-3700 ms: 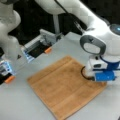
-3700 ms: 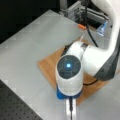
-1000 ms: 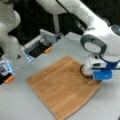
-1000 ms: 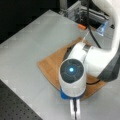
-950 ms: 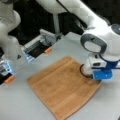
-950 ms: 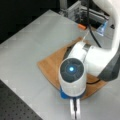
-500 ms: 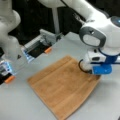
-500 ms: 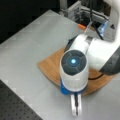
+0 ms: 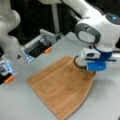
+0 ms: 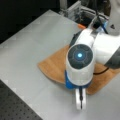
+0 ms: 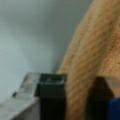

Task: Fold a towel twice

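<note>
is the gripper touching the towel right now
Touching. In the wrist view, the towel edge runs up between the two black fingers of the gripper, which pinch the cloth. In a front view the gripper sits at the towel's lifted corner.

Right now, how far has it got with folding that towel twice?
No fold looks finished: in a front view the towel lies mostly spread flat on the table. In hand: the pincer grips one edge of the cloth between its fingers, and that corner sits lifted under the robot's head. Both folds are left to complete.
</note>
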You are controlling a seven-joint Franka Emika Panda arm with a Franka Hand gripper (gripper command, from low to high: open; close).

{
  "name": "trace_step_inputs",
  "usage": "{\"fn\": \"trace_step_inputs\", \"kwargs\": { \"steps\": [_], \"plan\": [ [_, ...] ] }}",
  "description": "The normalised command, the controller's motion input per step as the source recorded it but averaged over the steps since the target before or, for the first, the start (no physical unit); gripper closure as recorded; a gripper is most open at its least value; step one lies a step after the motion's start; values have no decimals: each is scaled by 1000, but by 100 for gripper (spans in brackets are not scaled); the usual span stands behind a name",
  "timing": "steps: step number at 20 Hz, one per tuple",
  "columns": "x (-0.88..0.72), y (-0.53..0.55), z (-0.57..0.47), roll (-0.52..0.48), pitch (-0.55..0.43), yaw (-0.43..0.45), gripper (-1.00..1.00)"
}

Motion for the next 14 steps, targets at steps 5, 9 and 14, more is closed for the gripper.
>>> {"fn": "trace_step_inputs", "kwargs": {
  "steps": [5,9,14],
  "plan": [
    [-749,27,69,-35,-69,-164,100],
    [-686,110,62,13,-102,-63,100],
    [-542,105,4,63,-95,-38,100]
  ]
}}
